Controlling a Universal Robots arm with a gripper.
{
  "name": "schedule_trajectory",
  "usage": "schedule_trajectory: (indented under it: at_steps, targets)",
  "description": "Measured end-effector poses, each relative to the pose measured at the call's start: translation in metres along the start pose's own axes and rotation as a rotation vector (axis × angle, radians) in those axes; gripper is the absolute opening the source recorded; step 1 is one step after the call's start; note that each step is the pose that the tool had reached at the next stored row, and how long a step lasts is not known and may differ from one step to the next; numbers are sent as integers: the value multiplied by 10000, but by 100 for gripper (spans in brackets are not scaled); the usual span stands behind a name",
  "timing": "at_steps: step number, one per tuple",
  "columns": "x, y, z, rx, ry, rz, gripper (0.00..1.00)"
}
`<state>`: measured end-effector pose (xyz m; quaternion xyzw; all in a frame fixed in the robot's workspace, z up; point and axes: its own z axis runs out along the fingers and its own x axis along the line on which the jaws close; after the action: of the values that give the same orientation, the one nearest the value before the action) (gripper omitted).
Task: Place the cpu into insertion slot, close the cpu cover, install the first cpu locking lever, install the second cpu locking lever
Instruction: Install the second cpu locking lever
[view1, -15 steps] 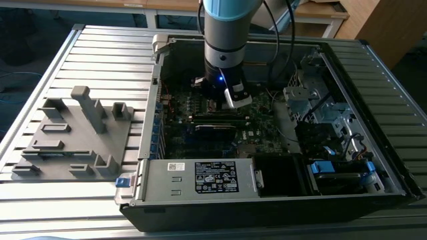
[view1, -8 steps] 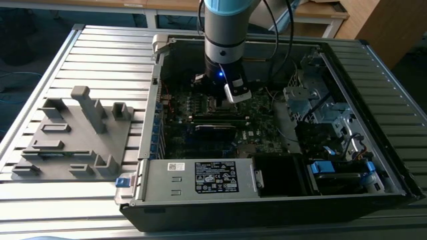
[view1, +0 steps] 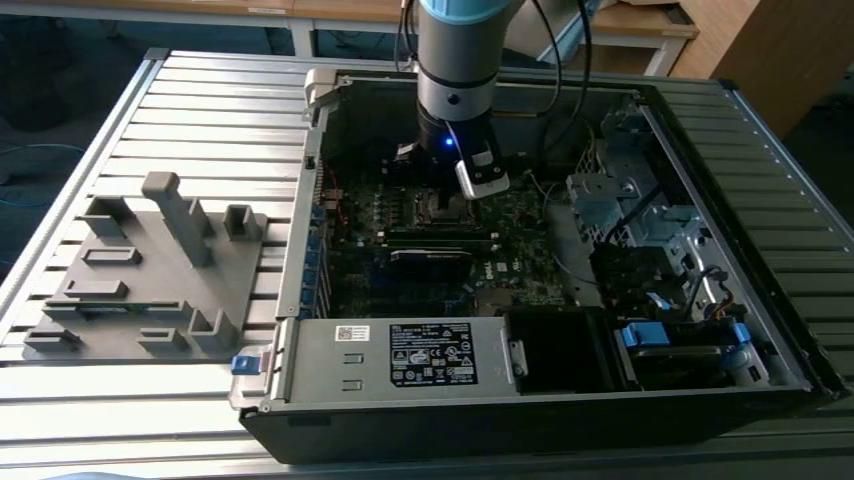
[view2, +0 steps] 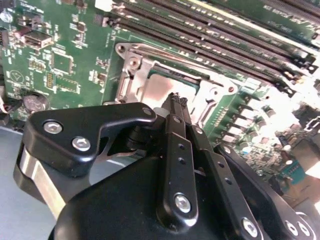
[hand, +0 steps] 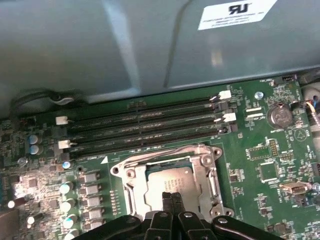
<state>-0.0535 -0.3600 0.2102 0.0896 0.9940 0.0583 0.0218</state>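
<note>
The gripper (hand: 172, 196) hangs directly over the insertion slot (hand: 167, 182), its two slim black fingers (view2: 176, 107) pressed together with no gap between them and nothing held. The cpu (hand: 169, 183) lies flat inside the socket, just beyond and below the fingertips; in both wrist views the tips stand over the chip's near edge, though whether they touch it cannot be told. The cpu cover (hand: 207, 172) looks to be lying down around the chip as a silvery frame with the chip's dull metal top showing through its window, so the chip seems seated and the frame lowered. The socket is square, with no long axis; the long black memory slots (hand: 150, 132) run alongside it on the far side from the fingers. In the exterior view the gripper (view1: 447, 190) stands upright inside the open computer case (view1: 747, 300), above the green motherboard (view1: 534, 270), with the socket (view1: 438, 207) right beneath it
</note>
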Motion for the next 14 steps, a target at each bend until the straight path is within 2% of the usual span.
schedule_trajectory:
  at_steps: [3, 9, 14]
  targets:
    - [-10, 21, 4, 24, -4, 0, 10]
    - [-11, 27, -30, 29, -3, -1, 10]
    - [-11, 27, -33, 37, -5, -2, 10]
